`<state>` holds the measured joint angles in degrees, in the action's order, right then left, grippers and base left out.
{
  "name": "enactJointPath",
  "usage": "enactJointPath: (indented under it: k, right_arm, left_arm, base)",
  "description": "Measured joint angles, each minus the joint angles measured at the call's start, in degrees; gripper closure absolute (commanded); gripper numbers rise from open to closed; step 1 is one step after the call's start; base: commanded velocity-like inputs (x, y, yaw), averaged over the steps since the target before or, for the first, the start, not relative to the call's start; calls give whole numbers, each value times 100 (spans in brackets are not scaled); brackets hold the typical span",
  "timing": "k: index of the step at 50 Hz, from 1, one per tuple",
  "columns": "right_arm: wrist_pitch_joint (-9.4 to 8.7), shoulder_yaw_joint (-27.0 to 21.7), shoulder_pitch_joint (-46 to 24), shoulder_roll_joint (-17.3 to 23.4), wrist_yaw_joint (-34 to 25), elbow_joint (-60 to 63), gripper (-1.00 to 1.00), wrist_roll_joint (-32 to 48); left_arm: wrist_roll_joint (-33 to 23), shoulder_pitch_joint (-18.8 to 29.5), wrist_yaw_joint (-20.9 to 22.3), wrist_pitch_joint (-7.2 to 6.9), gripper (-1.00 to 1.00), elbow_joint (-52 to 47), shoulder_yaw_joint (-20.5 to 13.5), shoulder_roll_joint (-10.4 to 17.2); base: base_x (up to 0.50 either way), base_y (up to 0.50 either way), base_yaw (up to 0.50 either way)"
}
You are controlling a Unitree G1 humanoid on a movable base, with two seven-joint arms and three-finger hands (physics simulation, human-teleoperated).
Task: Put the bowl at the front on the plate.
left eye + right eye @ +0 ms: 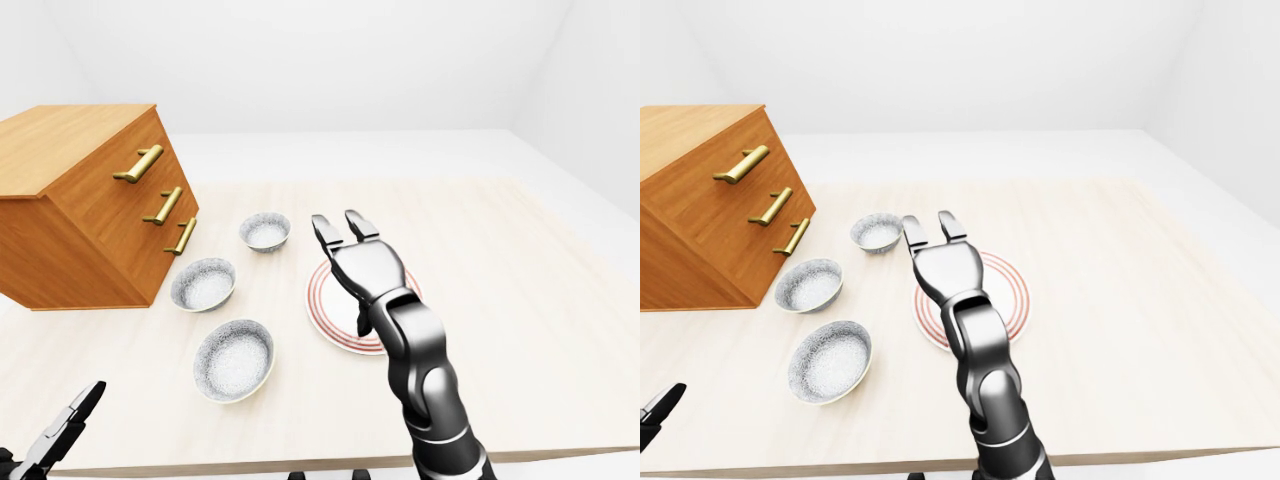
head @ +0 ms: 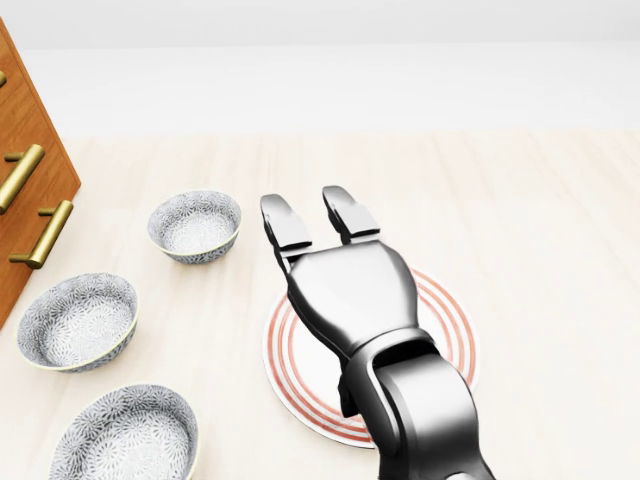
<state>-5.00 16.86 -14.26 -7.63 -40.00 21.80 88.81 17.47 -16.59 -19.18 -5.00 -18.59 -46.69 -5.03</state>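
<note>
Three patterned grey bowls stand in a row left of the plate: one lowest in the left-eye view, a middle one and the topmost. The white plate with red rings lies on the table, partly hidden by my right arm. My right hand hovers over the plate's upper edge, fingers open and spread, holding nothing, just right of the topmost bowl. Only the fingertips of my left hand show at the bottom left corner, open and empty.
A wooden drawer chest with brass handles stands at the left of the light wooden table. The table's near edge runs along the bottom of the left-eye view; white floor and walls lie beyond.
</note>
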Motion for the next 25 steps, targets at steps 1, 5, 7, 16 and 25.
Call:
enactJointPath:
  k: [1, 5, 7, 16, 25]
  right_arm:
    - [0, -7, -18, -10, 0, -14, -100, 139]
    - [0, -32, -69, -23, 0, -59, -100, 591]
    - [0, -46, -81, -30, 0, -90, -100, 790]
    - [0, -18, 1, -145, 0, -291, -100, 1430]
    - [0, 52, 151, -218, 0, -384, -100, 1619]
  left_arm:
    - [-1, 1, 0, 0, -100, 4, 1, 1]
    - [-7, 1, 0, 0, -100, 13, 7, 1]
    - [-7, 0, -1, 0, -100, 16, 10, 1]
    - [-1, -3, 6, 0, -100, 8, 4, -2]
    - [21, -4, 9, 0, -100, -2, -5, -1]
  base:
    - [0, 0, 0]
    - [0, 0, 0]
    - [0, 0, 0]
    - [0, 0, 0]
    - [0, 0, 0]
